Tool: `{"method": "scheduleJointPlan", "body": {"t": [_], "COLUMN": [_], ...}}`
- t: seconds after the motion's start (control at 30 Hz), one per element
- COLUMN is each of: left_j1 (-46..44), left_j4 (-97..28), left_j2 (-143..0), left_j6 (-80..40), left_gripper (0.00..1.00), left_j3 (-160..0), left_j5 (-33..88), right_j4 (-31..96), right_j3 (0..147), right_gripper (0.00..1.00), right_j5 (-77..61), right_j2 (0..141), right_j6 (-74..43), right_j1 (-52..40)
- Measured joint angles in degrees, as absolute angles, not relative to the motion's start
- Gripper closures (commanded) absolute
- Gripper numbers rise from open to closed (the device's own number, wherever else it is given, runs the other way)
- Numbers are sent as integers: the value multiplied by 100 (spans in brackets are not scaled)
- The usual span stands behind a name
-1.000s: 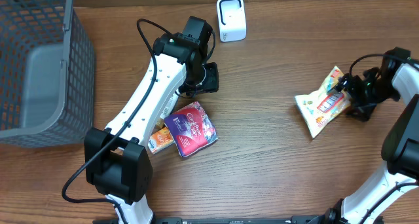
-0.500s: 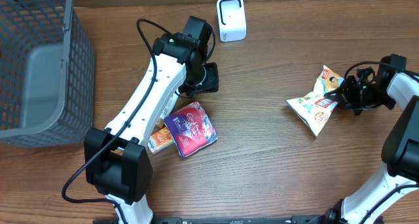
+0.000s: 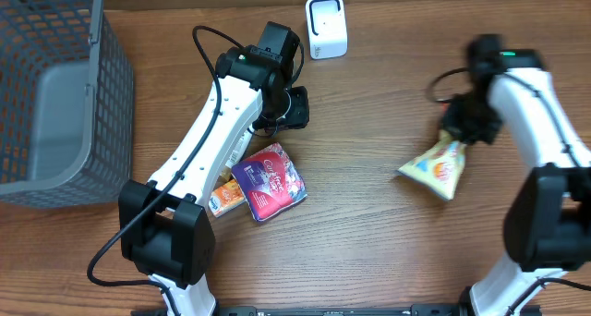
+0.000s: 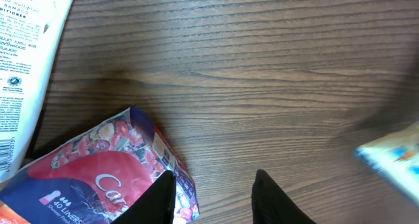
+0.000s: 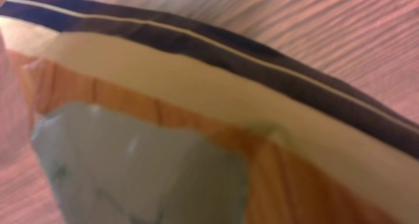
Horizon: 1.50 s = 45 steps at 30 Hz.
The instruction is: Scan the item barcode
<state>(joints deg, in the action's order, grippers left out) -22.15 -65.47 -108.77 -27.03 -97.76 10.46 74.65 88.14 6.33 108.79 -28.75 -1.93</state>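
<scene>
The right gripper (image 3: 457,129) is clamped on one end of the snack packet (image 3: 432,166), probably so its broad printed faces stay free to show to the scanner (image 3: 326,26), which stands well apart at the far edge of the bench (image 3: 369,242). The packet is right of centre. Its long axis runs diagonally in the overhead view, pinched end up-right, free end pointing down-left. The left gripper (image 4: 213,178) hangs parted and empty beside a red pouch (image 4: 98,178).

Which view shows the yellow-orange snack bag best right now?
Overhead: most of the yellow-orange snack bag shows, held by the right gripper. Right wrist gives only a blurred close-up of it; left wrist catches what may be a blurred corner at the frame's edge.
</scene>
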Motion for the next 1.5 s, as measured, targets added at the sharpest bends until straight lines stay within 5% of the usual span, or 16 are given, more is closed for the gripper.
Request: {"method": "scheduleJointPlan", "body": {"t": [0.37, 0.8, 1.07, 1.2, 1.37, 1.5], "left_j1": [-2215, -2215, -2217, -2244, -2456, -2665], "left_j4": [-6593, -6595, -6602, -6613, -6261, -5511], "left_j2": [-10877, -10877, -10877, -10877, -10875, -10877], "left_j6": [-2703, -2703, -2700, -2705, -2759, -2923], "left_gripper": [71, 70, 65, 55, 30, 28], "left_j3": [-9776, -9776, -9776, -9776, -9633, -9050], "left_j5": [1046, 1046, 1046, 1052, 1160, 1240], "right_j4": [8506, 7461, 7852, 7953, 8130, 8143], "right_j3": [8814, 8860, 9771, 10029, 10033, 10033], "right_gripper": [81, 72, 14, 10, 0, 0], "right_j5": [2399, 1166, 379, 154, 27, -180], "right_j2": [11225, 11461, 11493, 11493, 11493, 11493], "right_j6": [-4270, -4252, -3575, -3050, -2670, -2274], "right_j1": [-2405, -3070, -2661, -2073, -1223, -676]}}
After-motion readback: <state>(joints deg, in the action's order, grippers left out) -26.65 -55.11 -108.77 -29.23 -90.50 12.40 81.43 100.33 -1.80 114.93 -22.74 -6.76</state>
